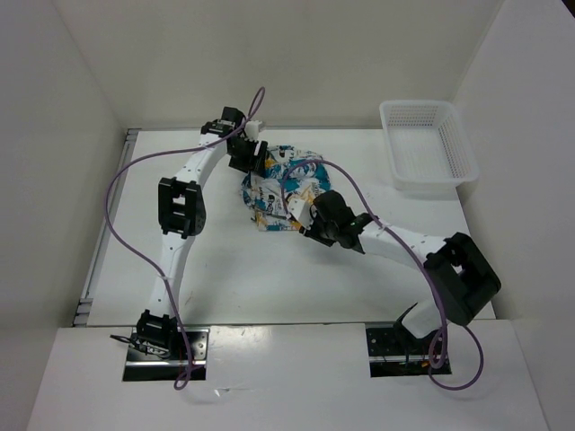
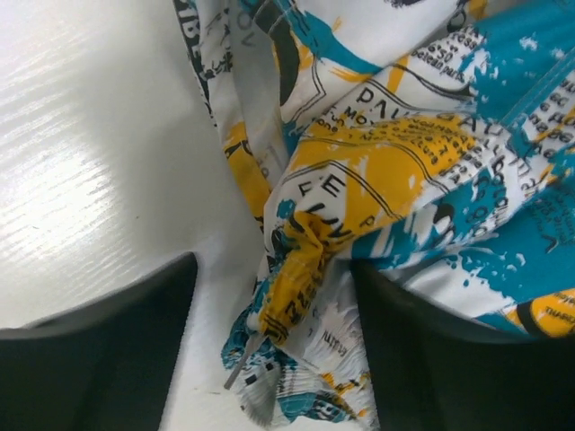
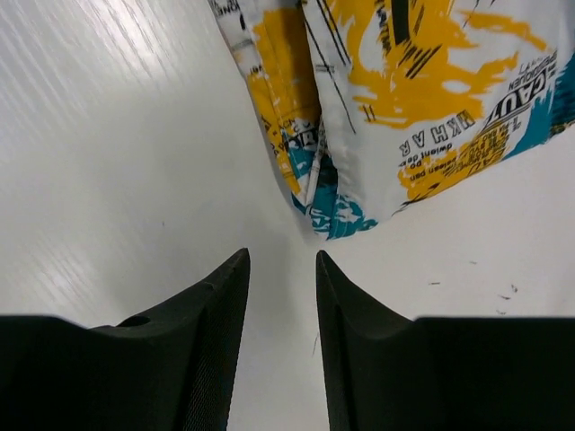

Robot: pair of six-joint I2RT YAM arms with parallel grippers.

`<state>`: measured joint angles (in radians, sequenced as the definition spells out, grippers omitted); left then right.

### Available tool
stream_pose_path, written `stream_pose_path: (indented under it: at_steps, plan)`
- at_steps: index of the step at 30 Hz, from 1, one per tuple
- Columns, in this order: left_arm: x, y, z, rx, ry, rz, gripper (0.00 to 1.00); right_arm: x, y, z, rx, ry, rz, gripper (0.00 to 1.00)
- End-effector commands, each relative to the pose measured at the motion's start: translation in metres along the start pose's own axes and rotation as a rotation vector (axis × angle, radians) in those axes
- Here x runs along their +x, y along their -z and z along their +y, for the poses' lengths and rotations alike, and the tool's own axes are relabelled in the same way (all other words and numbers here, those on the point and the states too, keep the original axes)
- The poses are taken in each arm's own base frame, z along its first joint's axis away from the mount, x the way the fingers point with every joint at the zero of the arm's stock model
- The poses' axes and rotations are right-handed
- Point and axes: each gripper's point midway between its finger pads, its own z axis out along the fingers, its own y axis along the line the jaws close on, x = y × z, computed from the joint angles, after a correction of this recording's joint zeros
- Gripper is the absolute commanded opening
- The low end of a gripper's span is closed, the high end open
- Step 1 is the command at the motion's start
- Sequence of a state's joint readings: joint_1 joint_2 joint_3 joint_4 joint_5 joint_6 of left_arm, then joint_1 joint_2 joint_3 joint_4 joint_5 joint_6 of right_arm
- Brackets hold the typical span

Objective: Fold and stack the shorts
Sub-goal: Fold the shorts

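Nearest to me, the right gripper point(image 3: 281, 260) had its two black fingers parted by a narrow gap. Nothing sat between them, only the bare white tabletop point(image 3: 108, 135) under the tips. Just ahead of those tips and slightly to their right lay a folded corner of the soft white cloth shorts printed with yellow-orange and teal patches and dark lettering point(image 3: 386, 99). The corner was close to the fingers but, as far as I could tell, not touching them.

Farther out, on the opposite side of the garment, the left gripper point(image 2: 272, 265) stood with its jaws spread wide. A bunched ridge of the printed cloth ran through the gap between them, lying loose rather than pinched. From above, the shorts sat as a compact, rather rumpled bundle between the two tools. Farthest off, beyond the right gripper and to its right, was the white plastic mesh basket point(image 1: 429, 186), well apart from the cloth.

I judged the folding step to be in hand, with a fold laid down and neither tool clamping. For the next move I would lift the left jaws straight off so that the ridge did not snag, then check whether the bundle needed another fold or a tidy. I could not tell where the stack belonged.
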<state>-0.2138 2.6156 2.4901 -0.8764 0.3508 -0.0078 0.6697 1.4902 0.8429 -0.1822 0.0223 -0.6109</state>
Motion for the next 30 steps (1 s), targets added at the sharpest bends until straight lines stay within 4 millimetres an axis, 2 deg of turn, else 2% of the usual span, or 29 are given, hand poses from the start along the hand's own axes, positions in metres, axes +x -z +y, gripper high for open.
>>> stream_pose_path:
  at_steps: [1,3,4,5,6,7,8,9,10,11,12,13,14,15,16,17,18,19,20,21,24,25,26,28,30]
  plan:
    - [-0.025,0.027,-0.01,-0.007,-0.039,-0.07,0.82,-0.016,-0.003,-0.016,0.059,-0.014,-0.067,0.41]
    - [-0.033,0.046,-0.02,0.002,-0.049,-0.093,1.0,-0.026,0.001,-0.031,0.074,-0.042,-0.093,0.41]
    - [-0.049,0.079,-0.035,0.013,-0.073,-0.151,1.0,-0.032,0.007,-0.038,0.076,-0.102,-0.109,0.41]
    - [-0.042,0.087,-0.038,0.014,-0.07,-0.142,1.0,-0.049,0.019,-0.07,0.119,-0.161,-0.157,0.41]
    - [-0.051,0.1,-0.045,0.021,-0.091,-0.193,1.0,-0.065,0.026,-0.076,0.073,-0.199,-0.213,0.41]
    - [-0.066,0.144,-0.061,0.015,-0.13,-0.284,1.0,-0.083,0.035,-0.093,0.063,-0.26,-0.254,0.43]
    - [-0.071,0.154,-0.065,0.011,-0.152,-0.337,1.0,-0.083,0.038,-0.111,0.072,-0.306,-0.27,0.44]
    - [-0.047,0.146,-0.072,0.017,-0.142,-0.279,1.0,-0.089,0.039,-0.119,0.059,-0.323,-0.294,0.45]
    - [-0.041,0.151,-0.079,0.012,-0.144,-0.263,1.0,-0.099,0.042,-0.133,0.08,-0.339,-0.316,0.45]
    - [-0.029,0.152,-0.083,0.009,-0.135,-0.224,1.0,-0.096,0.026,-0.139,0.08,-0.347,-0.303,0.45]
    - [-0.021,0.152,-0.089,0.016,-0.138,-0.209,1.0,-0.09,0.019,-0.15,0.091,-0.373,-0.289,0.45]
    - [0.006,0.135,-0.083,0.019,-0.112,-0.14,1.0,-0.099,0.016,-0.165,0.104,-0.382,-0.315,0.46]
    - [0.019,0.129,-0.088,0.041,-0.108,-0.107,1.0,-0.084,-0.009,-0.171,0.095,-0.434,-0.275,0.47]
    - [0.032,0.123,-0.093,0.058,-0.105,-0.076,1.0,-0.08,-0.019,-0.177,0.096,-0.453,-0.263,0.47]
    - [0.042,0.118,-0.1,0.09,-0.105,-0.055,1.0,-0.09,-0.023,-0.193,0.108,-0.45,-0.289,0.47]
    - [0.062,0.109,-0.107,0.118,-0.101,-0.015,1.0,-0.076,-0.052,-0.185,0.066,-0.506,-0.231,0.47]
    - [0.07,0.103,-0.108,0.134,-0.095,-0.001,1.0,-0.087,-0.053,-0.205,0.081,-0.528,-0.26,0.47]
    - [0.076,0.097,-0.109,0.159,-0.089,0.014,1.0,-0.083,-0.061,-0.215,0.085,-0.566,-0.25,0.47]
    - [0.079,0.091,-0.107,0.159,-0.086,0.02,1.0,-0.085,-0.071,-0.215,0.064,-0.621,-0.249,0.48]
    - [0.085,0.082,-0.101,0.17,-0.067,0.038,1.0,-0.084,-0.085,-0.227,0.069,-0.648,-0.248,0.48]
    - [0.084,0.069,-0.09,0.18,-0.05,0.032,1.0,-0.093,-0.102,-0.24,0.078,-0.689,-0.279,0.48]
    - [0.08,0.07,-0.092,0.19,-0.055,0.022,1.0,-0.096,-0.105,-0.243,0.081,-0.702,-0.29,0.49]
    - [0.084,0.066,-0.091,0.191,-0.049,0.034,1.0,-0.092,-0.107,-0.248,0.086,-0.724,-0.291,0.49]
    - [0.083,0.062,-0.091,0.2,-0.05,0.031,1.0,-0.085,-0.12,-0.243,0.076,-0.74,-0.272,0.5]
    - [0.086,0.055,-0.085,0.204,-0.036,0.037,1.0,-0.078,-0.123,-0.245,0.078,-0.749,-0.261,0.5]
